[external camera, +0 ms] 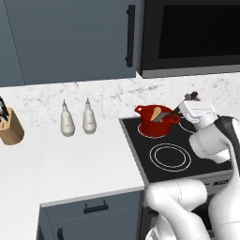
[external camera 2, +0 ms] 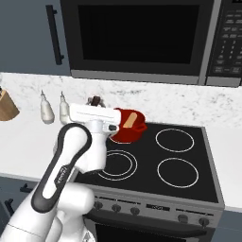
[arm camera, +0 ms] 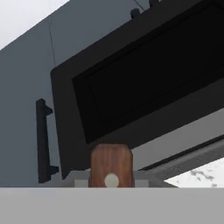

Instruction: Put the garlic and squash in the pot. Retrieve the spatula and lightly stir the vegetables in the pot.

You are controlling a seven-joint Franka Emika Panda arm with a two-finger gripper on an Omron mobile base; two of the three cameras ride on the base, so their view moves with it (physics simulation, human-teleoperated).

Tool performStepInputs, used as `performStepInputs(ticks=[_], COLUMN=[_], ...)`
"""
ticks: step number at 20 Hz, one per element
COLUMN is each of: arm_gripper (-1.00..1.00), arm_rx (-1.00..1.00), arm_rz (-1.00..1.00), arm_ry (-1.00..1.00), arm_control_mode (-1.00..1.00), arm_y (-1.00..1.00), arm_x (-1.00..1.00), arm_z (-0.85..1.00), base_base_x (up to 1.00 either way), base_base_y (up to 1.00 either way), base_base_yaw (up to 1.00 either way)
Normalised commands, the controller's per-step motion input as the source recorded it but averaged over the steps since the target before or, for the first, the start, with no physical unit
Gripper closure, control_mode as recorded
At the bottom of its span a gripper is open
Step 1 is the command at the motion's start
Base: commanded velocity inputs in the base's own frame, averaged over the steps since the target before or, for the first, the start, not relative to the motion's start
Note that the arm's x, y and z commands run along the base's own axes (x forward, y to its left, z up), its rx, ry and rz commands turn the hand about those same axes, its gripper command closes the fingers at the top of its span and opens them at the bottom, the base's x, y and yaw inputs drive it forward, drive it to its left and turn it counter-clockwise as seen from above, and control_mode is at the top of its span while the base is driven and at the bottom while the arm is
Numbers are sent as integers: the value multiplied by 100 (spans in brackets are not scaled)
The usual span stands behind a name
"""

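2 dark fingers of the white arm's gripper (external camera: 191,97) are clamped on the brown wooden handle of the short grey-bladed spatula (arm camera: 111,165), which slants down into the deep round red pot (external camera: 153,123) on the black stovetop's (external camera: 206,140) rear burner. A tan-orange squash (external camera 2: 129,119) shows inside the pot (the garlic is hidden from these angles). Judging by this, stirring is the step in hand; next calls for small, gentle sweeps that don't tip the pot.
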Motion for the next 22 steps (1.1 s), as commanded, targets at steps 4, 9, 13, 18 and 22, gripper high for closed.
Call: performStepInputs(ticks=[4,9,13,18,22], arm_gripper=[100,100,100,100,100], arm_rx=[16,16,15,6,5], arm_rz=[-20,-20,-17,-16,-17], arm_ry=[-3,0,0,1,17], arm_control_mode=[-100,-100,-100,-100,-100], arm_y=[-45,-43,-24,-16,-9], arm_x=[43,58,41,41,63], arm_z=[-23,-2,-19,-46,-26], base_base_x=[0,0,0,0,0], base_base_y=[0,0,0,0,0], base_base_yaw=[0,0,0,0,0])
